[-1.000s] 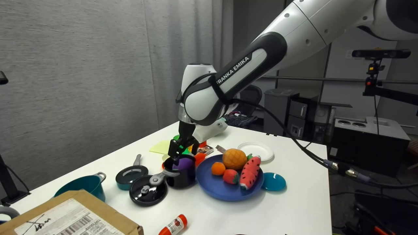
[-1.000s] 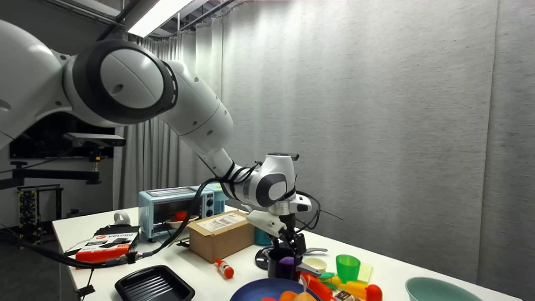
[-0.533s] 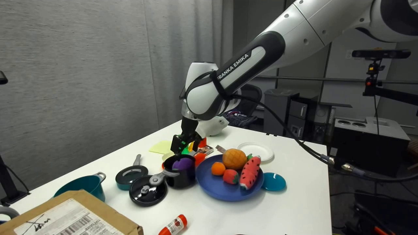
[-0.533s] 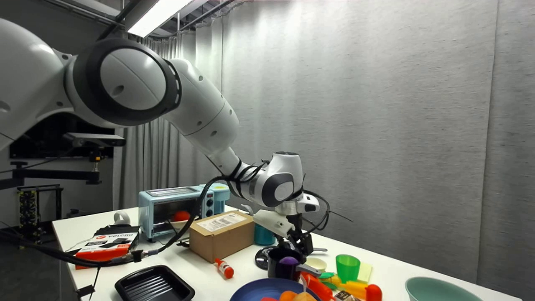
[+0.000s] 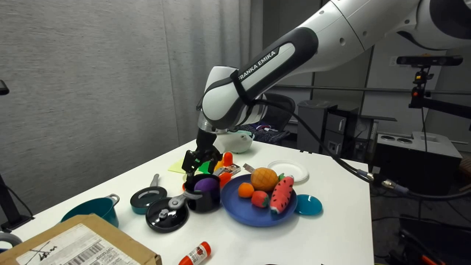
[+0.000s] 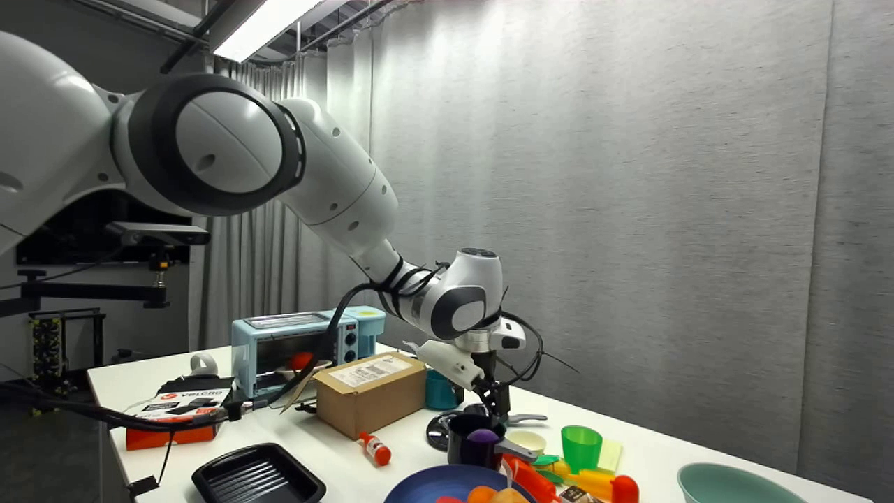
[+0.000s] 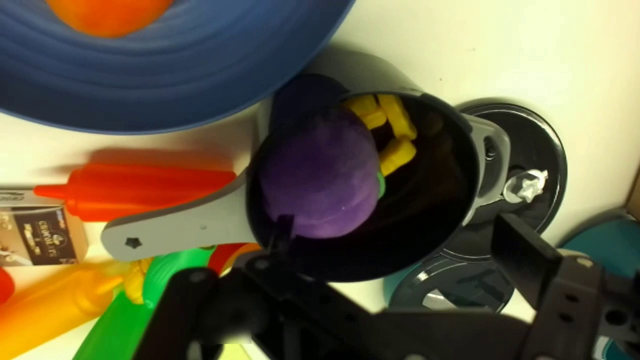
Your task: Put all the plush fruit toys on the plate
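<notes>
Currently, the fingers point(image 7: 522, 257) stand spread, gripping nothing; in the wrist view the purple toy point(image 7: 322, 172) lies left of their midpoint, inside the pot point(image 7: 425, 215) beside the plate point(image 7: 200, 90); a leftward shift appears necessary before closing.

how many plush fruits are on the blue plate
4 visible in an exterior view: orange at left, red fruit near middle, pineapple behind, watermelon at right; pineapple may hide more.

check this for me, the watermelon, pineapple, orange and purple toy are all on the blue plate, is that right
Not quite: the purple toy isn't on the blue plate. It sits inside the black pot, as the wrist view shows. The watermelon, pineapple and orange are on the blue plate, as an exterior view shows.
</notes>
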{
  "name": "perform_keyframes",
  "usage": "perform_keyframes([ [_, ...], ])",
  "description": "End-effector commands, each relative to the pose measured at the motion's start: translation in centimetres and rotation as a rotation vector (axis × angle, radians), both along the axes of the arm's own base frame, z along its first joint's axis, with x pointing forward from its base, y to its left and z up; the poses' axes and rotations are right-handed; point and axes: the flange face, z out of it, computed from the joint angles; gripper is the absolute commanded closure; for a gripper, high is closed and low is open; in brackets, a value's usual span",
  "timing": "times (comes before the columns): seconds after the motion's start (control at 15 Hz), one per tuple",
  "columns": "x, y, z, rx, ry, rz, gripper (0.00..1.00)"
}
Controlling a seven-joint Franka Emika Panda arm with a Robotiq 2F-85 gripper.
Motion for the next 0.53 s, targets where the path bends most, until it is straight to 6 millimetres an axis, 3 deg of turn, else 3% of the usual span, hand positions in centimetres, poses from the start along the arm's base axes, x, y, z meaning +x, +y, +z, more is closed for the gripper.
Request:
perform_keyframes([
  [0.0, 0.9, -0.7, -0.5, -0.004, 0.023, -0.008, 0.00],
  [0.47, 1.2, -0.5, -2.4, -0.009, 0.050, -0.001, 0.00],
])
